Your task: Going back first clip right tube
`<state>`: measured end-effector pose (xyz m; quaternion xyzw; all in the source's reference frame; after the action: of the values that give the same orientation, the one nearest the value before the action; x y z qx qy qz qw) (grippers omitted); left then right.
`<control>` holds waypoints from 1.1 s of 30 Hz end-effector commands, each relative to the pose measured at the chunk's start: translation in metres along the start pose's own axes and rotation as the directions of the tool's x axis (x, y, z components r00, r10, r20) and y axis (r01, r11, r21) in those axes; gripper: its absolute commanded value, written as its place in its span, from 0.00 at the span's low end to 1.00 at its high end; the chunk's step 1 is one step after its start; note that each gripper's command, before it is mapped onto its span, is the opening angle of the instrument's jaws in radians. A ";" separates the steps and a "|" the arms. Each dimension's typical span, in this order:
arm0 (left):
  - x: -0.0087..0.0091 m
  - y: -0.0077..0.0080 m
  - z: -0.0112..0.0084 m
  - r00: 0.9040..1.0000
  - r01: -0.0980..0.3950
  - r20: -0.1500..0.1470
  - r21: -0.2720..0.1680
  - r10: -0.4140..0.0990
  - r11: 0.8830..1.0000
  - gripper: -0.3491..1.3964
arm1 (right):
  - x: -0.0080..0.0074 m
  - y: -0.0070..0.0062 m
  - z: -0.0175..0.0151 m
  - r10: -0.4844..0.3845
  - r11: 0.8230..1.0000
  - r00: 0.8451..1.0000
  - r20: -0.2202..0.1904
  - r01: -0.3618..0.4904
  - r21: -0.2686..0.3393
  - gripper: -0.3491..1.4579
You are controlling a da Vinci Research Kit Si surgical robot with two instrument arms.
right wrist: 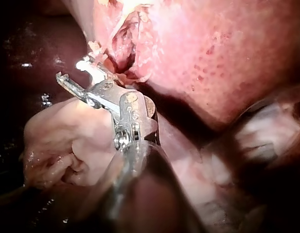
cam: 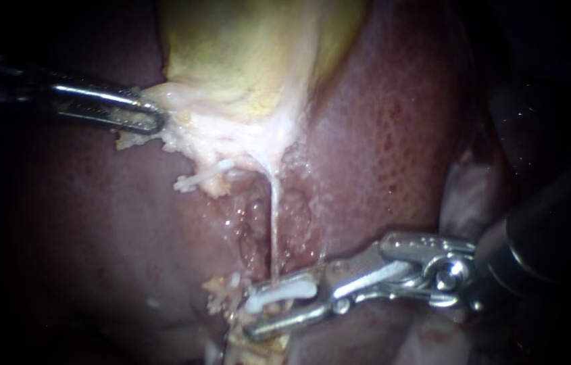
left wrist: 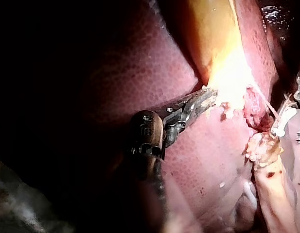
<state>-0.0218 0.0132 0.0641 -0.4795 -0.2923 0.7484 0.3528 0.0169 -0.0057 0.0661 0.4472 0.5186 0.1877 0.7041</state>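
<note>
Clip (cam: pixel 280 295) is sitting white at the lower end of the thin tube (cam: pixel 274 209) that is running down from the gallbladder (cam: pixel 244 54) across the liver (cam: pixel 380 135). Your right instrument (cam: pixel 250 314) is holding its jaws parted around the clip, the upper jaw lying against it and the lower jaw standing apart. Your left instrument (cam: pixel 153 118) is clamping its jaws on the gallbladder's pale lower edge, well apart from the clip.

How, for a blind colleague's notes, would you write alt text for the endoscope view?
The right instrument, open, straddles a white clip at the foot of a thin pale tube over the liver. The left instrument grips the edge of the gallbladder.
</note>
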 end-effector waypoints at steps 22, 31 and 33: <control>0.0000 0.0003 -0.0001 1.000 0.002 -0.001 0.002 -0.002 1.000 0.00 | -0.0007 0.0050 -0.0044 -0.218 0.924 0.976 0.023 0.214 -0.317 0.47; 0.0000 0.0003 -0.0002 1.000 0.001 -0.001 0.002 -0.001 1.000 0.00 | -0.0001 0.0026 -0.0083 -0.349 0.869 0.935 0.062 0.347 -0.352 0.47; 0.0000 0.0003 -0.0002 1.000 0.001 -0.001 0.001 -0.001 1.000 0.00 | 0.0004 0.0018 -0.0097 -0.386 0.852 0.919 0.076 0.387 -0.353 0.47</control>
<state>-0.0216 0.0130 0.0638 -0.4791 -0.2919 0.7483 0.3540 0.0081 0.0000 0.0663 0.1916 0.5555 0.1270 0.7991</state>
